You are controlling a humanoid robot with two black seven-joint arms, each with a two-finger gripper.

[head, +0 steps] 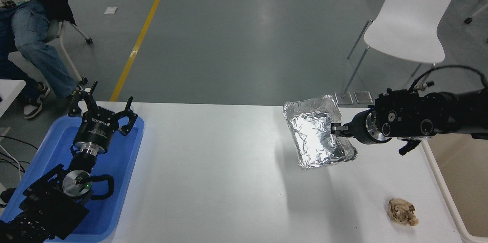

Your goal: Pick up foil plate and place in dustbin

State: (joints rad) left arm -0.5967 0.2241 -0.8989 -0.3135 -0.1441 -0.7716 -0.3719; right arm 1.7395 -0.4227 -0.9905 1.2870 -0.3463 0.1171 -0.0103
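Observation:
The foil plate (316, 134), a shiny silver rectangular tray with a wrinkly rim, hangs tilted in the air above the table's right half, casting a shadow below it. My right gripper (337, 129) is shut on its right rim, the arm reaching in from the right edge. The dustbin (463, 182), beige with a pale thick rim, stands past the table's right end, partly under my right arm. My left gripper (102, 110) stays parked with its fingers spread, over the blue tray at the lower left.
A blue shallow tray (118, 166) lies at the table's left end. A small tan paper wad (402, 211) sits near the front right. A white chair (410, 25) stands beyond the table. A seated person's leg (34, 48) shows at top left.

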